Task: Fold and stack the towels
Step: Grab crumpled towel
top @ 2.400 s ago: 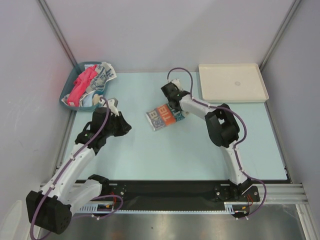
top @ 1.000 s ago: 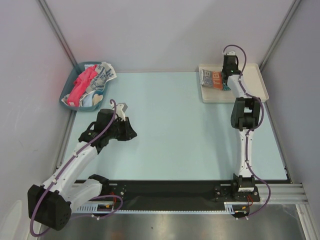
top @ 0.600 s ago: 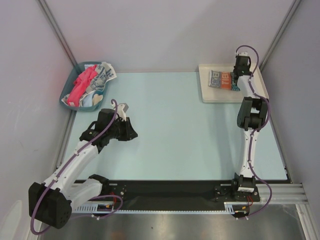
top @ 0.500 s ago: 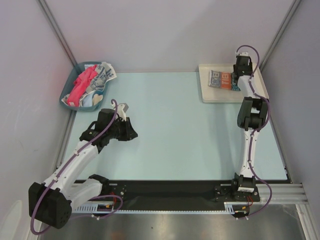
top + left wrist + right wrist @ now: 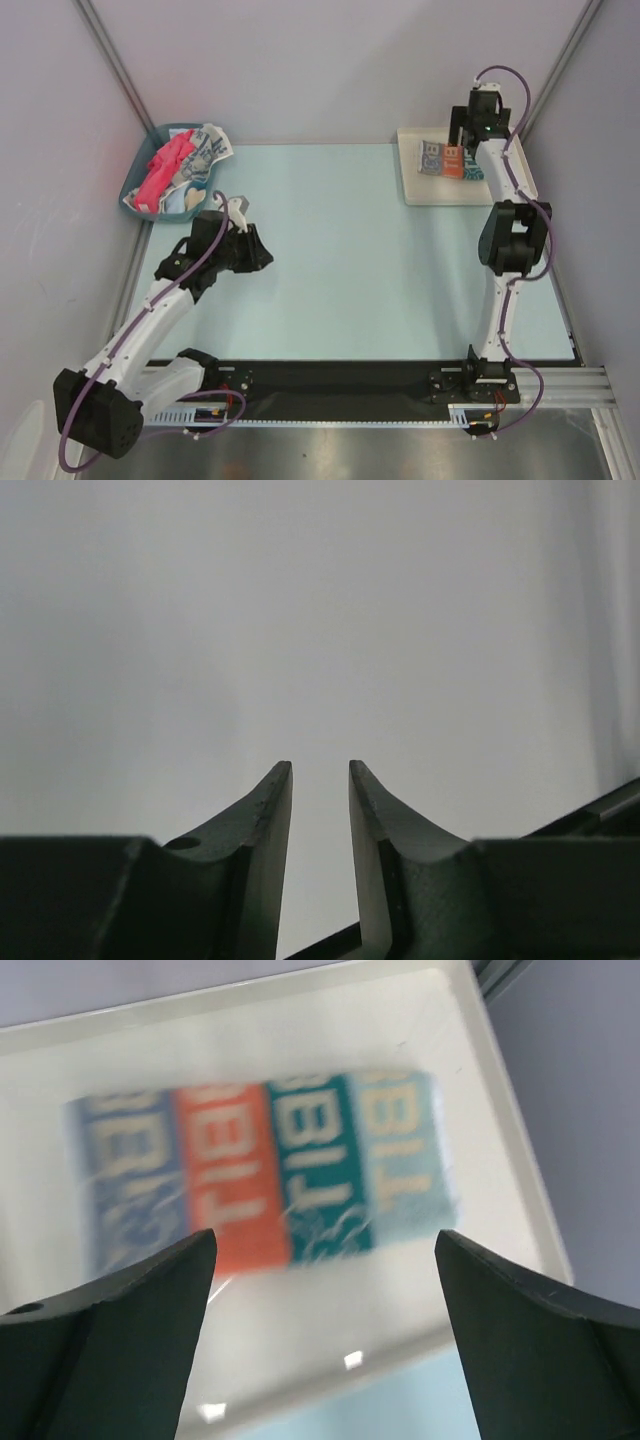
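We see R jaws spread wide over lettered towel in tray, 2 o'clock, L jaws slightly apart, empty

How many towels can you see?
4. A folded lettered towel lies in the white tray; a red-pink towel, a patterned towel and a pale towel are heaped in the teal bin. More may be hidden.

Folded lettered towel lies in white tray

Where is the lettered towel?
The lettered towel lies in the white tray at the far right corner of the table in the top view, below the open right gripper.
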`<state>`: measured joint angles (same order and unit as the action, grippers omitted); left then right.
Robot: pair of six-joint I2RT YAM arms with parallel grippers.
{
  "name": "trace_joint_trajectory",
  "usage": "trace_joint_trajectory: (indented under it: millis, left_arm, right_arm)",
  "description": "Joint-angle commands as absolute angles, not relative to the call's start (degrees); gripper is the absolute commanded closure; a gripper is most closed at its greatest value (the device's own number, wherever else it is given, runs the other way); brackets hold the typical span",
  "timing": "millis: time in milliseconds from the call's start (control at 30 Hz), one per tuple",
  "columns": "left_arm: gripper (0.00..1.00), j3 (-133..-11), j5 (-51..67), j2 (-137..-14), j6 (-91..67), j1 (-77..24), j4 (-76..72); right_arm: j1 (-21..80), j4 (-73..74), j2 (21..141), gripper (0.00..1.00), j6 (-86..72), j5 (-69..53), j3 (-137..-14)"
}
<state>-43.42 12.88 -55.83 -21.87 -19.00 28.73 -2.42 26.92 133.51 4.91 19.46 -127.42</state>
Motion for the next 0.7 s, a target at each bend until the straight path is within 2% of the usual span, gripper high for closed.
trace_joint_trajectory:
  millis: [0,167,333,367,400,433,467,533,667]
  left_arm:
    - [0.64,-53.0,4.6,-58.2,-27.3,-19.2,24.7]
    - [0.62,-71.2,-13.1,-70.7,-31.5,-14.5,28.0]
    - [0.57,-79.3,-19.6,-83.2,-39.2,-4.7,25.7]
    - [0.55,-82.1,-20.1,-85.5,-40.4,-1.5,25.6]
    - [0.49,-86.9,-21.1,-93.9,-40.3,3.2,24.0]
    - [0.49,-88.8,-21.1,-94.0,-40.3,3.3,24.0]
    - [0.43,-91.1,-21.6,-96.1,-40.3,5.5,24.3]
    - [0.42,-98.1,-20.4,-103.5,-40.3,7.8,26.4]
    - [0.39,-104.2,-19.5,-111.4,-40.5,11.5,25.6]
  right_arm:
    - [7.1,24.0,117.6,0.03,-3.1,14.8,-115.6]
    - [15.5,19.2,103.4,0.04,-10.3,10.6,-92.3]
    - [21.2,12.9,93.4,0.04,-15.7,5.2,-75.0]
    - [21.7,11.6,90.9,0.04,-18.3,4.6,-72.2]
    - [24.6,9.3,87.2,0.06,-19.9,1.2,-63.9]
    - [26.3,9.3,87.2,0.06,-20.0,1.1,-63.8]
    - [27.8,9.0,85.2,0.05,-20.0,2.8,-62.5]
    - [30.7,8.4,84.0,0.05,-19.8,3.9,-59.2]
    - [32.3,7.2,84.4,0.05,-20.6,1.7,-58.4]
